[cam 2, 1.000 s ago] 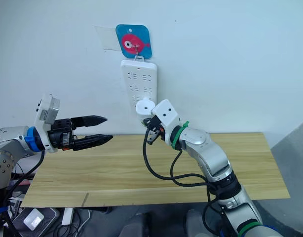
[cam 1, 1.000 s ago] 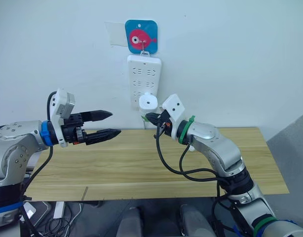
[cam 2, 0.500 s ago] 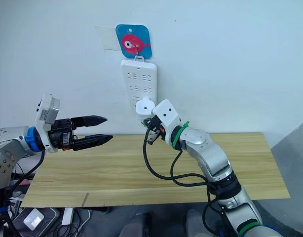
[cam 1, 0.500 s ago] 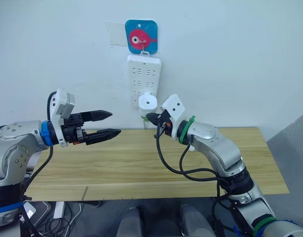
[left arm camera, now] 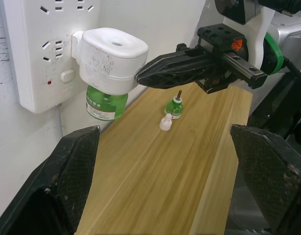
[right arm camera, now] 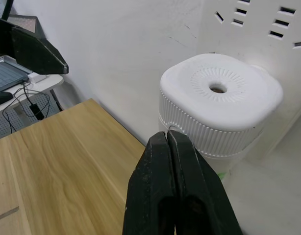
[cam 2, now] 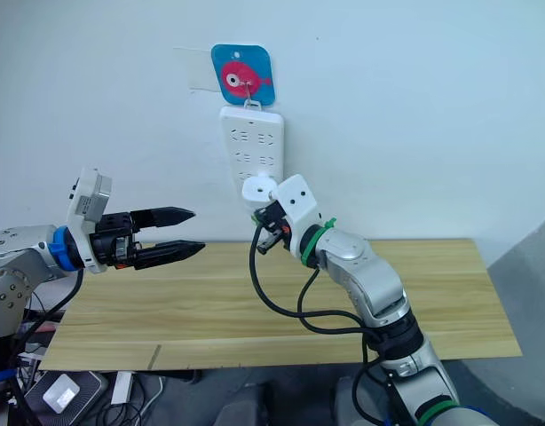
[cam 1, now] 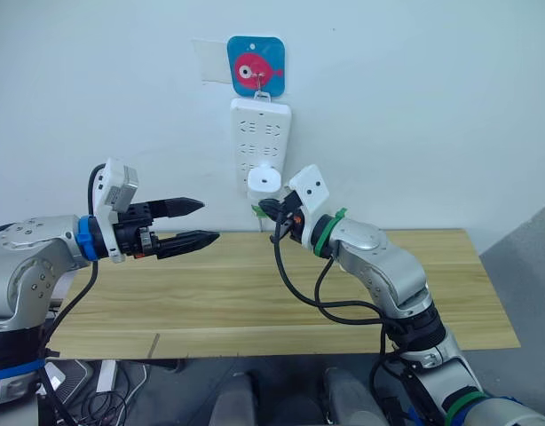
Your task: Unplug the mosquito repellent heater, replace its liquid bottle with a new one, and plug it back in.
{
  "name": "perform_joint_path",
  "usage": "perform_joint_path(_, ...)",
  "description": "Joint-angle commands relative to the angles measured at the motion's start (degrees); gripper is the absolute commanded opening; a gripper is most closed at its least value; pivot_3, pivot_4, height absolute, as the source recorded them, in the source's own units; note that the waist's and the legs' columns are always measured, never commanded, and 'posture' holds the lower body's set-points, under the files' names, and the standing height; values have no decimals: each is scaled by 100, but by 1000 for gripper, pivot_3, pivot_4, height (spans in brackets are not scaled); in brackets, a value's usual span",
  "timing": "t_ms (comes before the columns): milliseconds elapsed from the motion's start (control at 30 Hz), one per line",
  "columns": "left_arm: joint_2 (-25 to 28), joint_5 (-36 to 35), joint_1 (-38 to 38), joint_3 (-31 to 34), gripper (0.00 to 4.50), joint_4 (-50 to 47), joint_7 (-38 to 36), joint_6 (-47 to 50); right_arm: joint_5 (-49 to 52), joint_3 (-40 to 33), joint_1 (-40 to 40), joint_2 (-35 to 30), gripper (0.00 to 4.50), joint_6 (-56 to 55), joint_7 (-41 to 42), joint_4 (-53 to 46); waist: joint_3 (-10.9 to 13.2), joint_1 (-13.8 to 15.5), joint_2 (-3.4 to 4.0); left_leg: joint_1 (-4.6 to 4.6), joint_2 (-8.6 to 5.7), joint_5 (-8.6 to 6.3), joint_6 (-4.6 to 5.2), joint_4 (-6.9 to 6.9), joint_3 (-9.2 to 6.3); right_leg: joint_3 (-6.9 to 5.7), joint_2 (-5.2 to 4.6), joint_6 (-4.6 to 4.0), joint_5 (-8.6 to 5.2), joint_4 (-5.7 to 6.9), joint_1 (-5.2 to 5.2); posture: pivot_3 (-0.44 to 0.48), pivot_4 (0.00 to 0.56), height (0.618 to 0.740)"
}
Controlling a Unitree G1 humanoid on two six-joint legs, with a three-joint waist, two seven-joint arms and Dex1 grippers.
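The white mosquito repellent heater (cam 1: 265,180) sits plugged into the white power strip (cam 1: 260,133) on the wall, with a green liquid bottle (left arm camera: 101,105) screwed in underneath. My right gripper (left arm camera: 138,76) is shut and empty. Its tips are right at the heater's ribbed side (right arm camera: 219,103); contact cannot be told. My left gripper (cam 1: 209,222) is open and empty, held in the air over the left part of the table, well to the left of the heater. A second small green bottle (left arm camera: 175,106) with a bare wick stands on the table beside its white cap (left arm camera: 165,122).
The wooden table (cam 1: 255,302) stands against the white wall. A blue square hook with a red fish (cam 1: 256,66) carries the power strip. My right arm's black cable (cam 1: 295,288) hangs in a loop above the table's middle.
My right gripper has edged slightly left, closer to the heater. The left arm holds its place.
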Motion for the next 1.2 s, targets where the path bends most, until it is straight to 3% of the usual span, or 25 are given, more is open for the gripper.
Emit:
perform_joint_path(33,55,-57,-81,60,4500,-42,21,-104,-123,-383,-105,3,47,-63,-301,-101,-1,11,-1,1,-1,2,-3,1,-1,-2,0,-1,0,4,0,-28,147,740)
perform_joint_path(700,28,-62,-142,-10,4500,-4,42,-132,-211,-482,-163,-45,47,-19,-591,8,-3,10,-8,11,0,59,-16,22,2,-9,12,-22,21,55,-3,-39,146,740)
perform_joint_path(1067,23,-60,-108,2,4500,-10,52,-157,-150,-451,-172,-71,47,-13,-476,-43,-2,10,-10,10,1,59,-16,20,1,-9,11,-22,21,54,-5,-37,145,740)
perform_joint_path(1200,32,-52,-84,8,4500,3,39,-177,128,-237,-108,-139,47,162,-39,-236,-1,10,-10,10,1,59,-16,18,2,-8,12,-22,21,53,-5,-36,144,740)
